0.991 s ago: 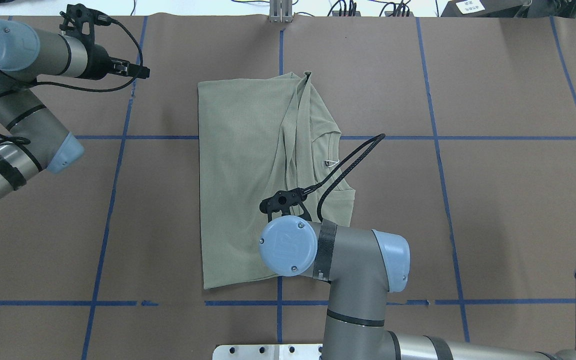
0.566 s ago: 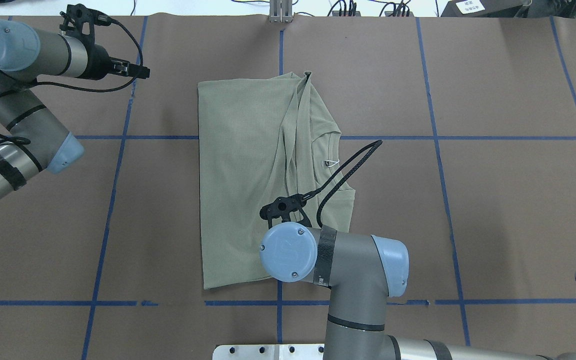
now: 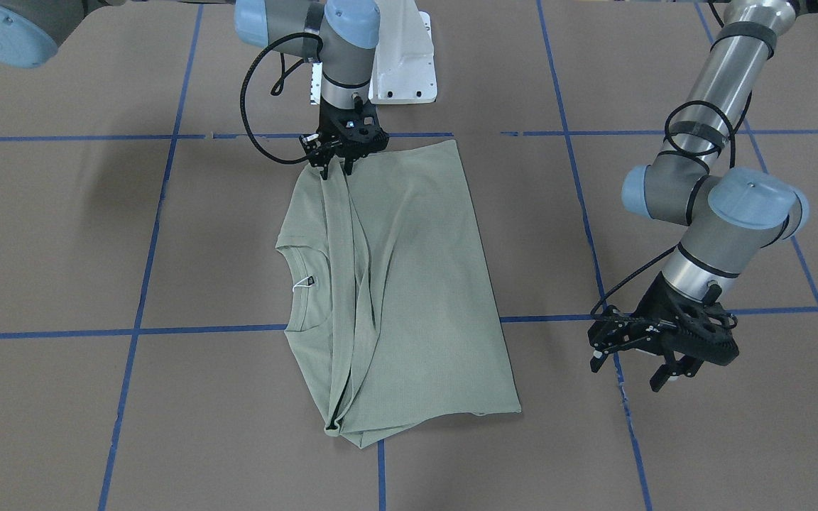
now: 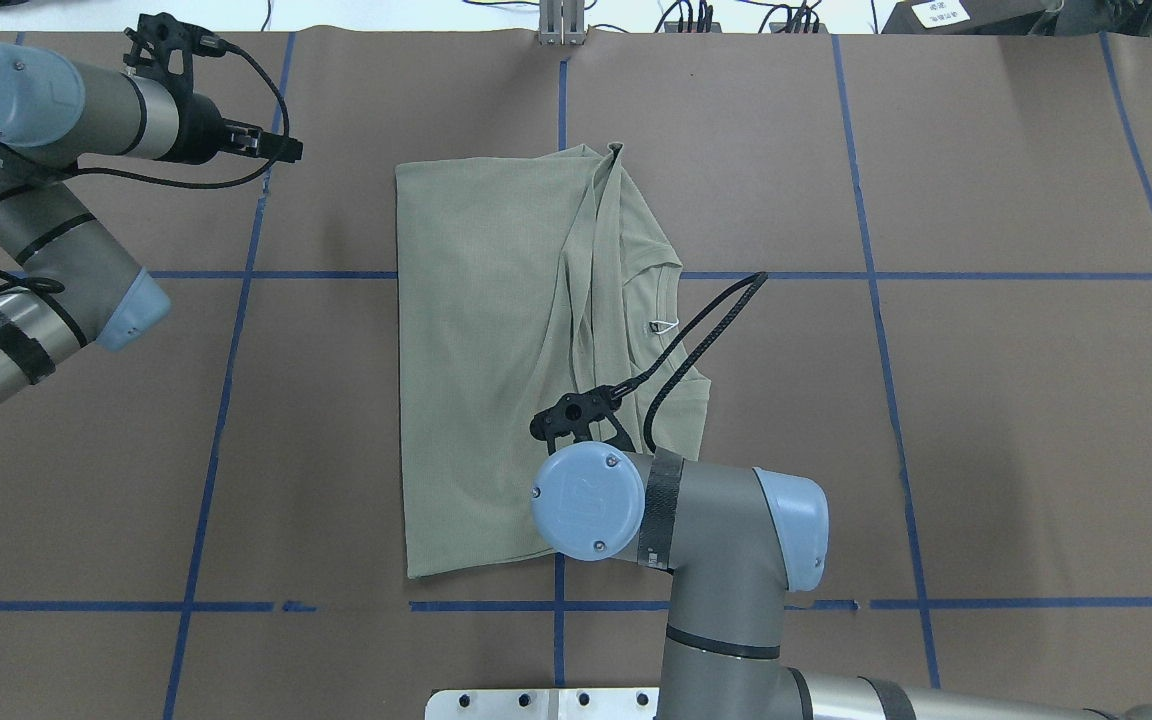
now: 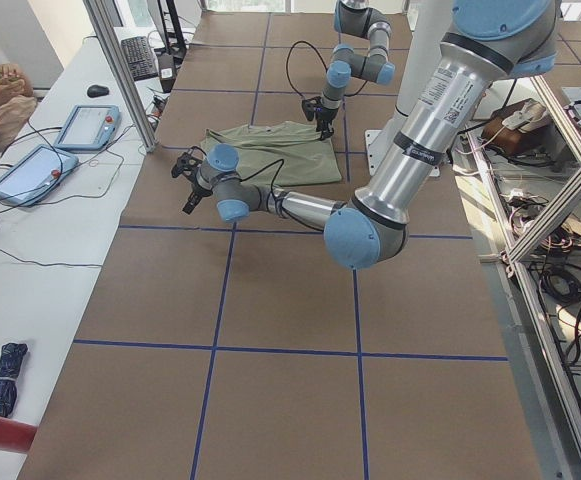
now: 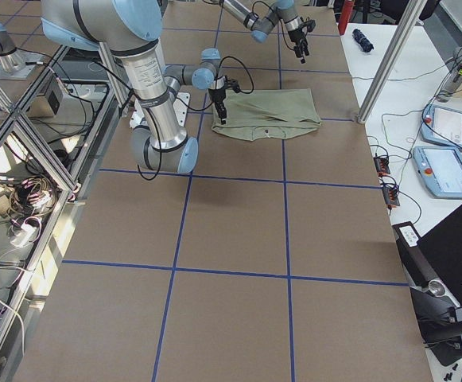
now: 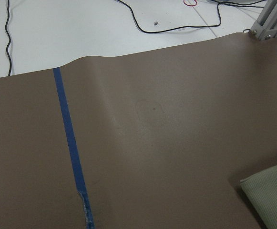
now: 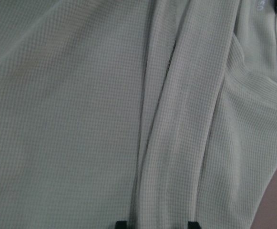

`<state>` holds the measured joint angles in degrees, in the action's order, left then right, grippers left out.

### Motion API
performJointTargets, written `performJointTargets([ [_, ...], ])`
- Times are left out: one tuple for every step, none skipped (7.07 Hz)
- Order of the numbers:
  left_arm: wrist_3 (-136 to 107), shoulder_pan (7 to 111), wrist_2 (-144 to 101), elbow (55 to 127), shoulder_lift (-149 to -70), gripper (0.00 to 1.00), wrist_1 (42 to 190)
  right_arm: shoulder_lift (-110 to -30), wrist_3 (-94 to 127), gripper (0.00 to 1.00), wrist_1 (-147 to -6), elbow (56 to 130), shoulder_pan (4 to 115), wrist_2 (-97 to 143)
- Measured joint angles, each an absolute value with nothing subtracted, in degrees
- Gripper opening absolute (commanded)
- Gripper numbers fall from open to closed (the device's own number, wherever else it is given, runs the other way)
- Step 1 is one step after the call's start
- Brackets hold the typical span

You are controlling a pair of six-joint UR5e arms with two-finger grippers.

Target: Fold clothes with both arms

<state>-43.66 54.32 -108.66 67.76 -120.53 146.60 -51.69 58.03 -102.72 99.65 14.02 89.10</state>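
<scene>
Right arm (image 4: 726, 530) edges toward 4 o'clock over shirt (image 4: 476, 350) | right jaws closing | left jaws released, 10 o'clock

The right arm (image 4: 726, 530) stands over the near right corner of the shirt (image 4: 481, 330). The right gripper (image 3: 336, 170) is low above the folded edge, fingers apart. Its black cable (image 4: 706, 325) loops over the collar and bars a straight descent there. The shirt's left half and far edge are uncovered from above. The left gripper (image 4: 286, 150) hangs at far left, fingers apart, well apart from the cloth, with bare table cover (image 4: 326, 400) between. Right of the shirt the cover is open. A metal post (image 4: 561, 22) stands at the far edge.
</scene>
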Motion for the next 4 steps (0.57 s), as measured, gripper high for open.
performJointTargets([
  [-43.67,54.24,-108.64,67.76,-120.54,1.00,146.60,-51.69,57.89,0.00,-103.14,99.96,14.04,89.06],
  [-43.68,54.16,-108.64,67.76,-120.52,1.00,146.60,-51.69,57.87,0.00,-103.48,100.23,14.06,89.04],
  [-43.68,54.11,-108.63,67.76,-120.53,1.00,146.60,-51.70,57.89,0.00,-103.74,100.54,14.16,89.04],
  [-43.68,54.08,-108.63,67.76,-120.55,1.00,146.60,-51.88,57.91,0.00,-103.91,100.97,14.43,89.03],
])
